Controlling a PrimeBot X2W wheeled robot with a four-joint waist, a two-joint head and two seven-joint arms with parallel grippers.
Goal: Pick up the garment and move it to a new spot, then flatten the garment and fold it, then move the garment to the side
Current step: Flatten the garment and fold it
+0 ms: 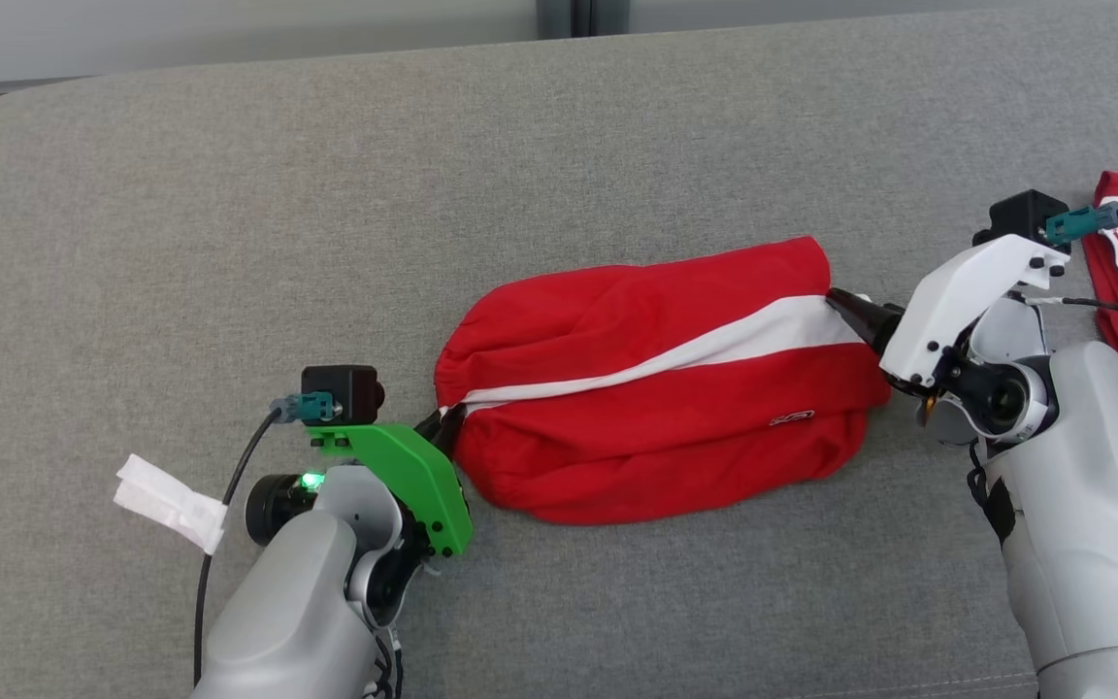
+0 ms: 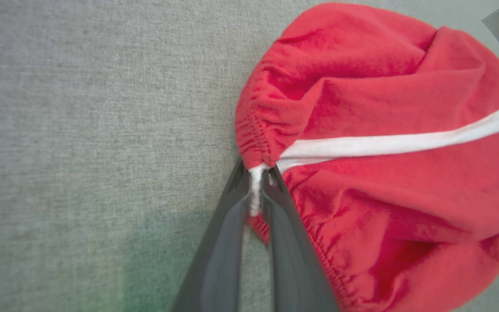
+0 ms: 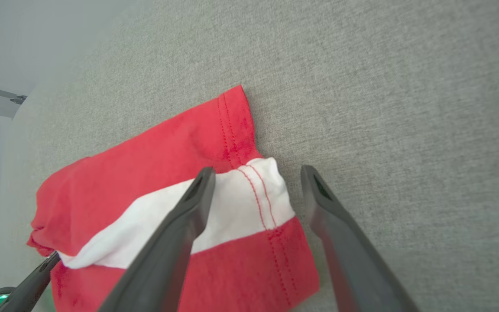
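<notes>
Red garment [image 1: 656, 408] with one white stripe, heathered grey upholstery [image 1: 326, 194], green left wrist bracket [image 1: 413, 476], white right wrist bracket [image 1: 957, 291]

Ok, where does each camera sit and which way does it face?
Head view: on the head, looking down at the grey surface; both arms, left gripper and right gripper flanking the garment.
Left wrist view: on that wrist, along its shut fingers pinching the elastic edge.
Right wrist view: on that wrist, along its open fingers straddling the hem.
All share the garment.

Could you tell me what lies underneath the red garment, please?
The red garment lies on the grey cushion, which shows all round it. Whether anything else sits beneath it cannot be seen; the cloth covers that patch.
</notes>
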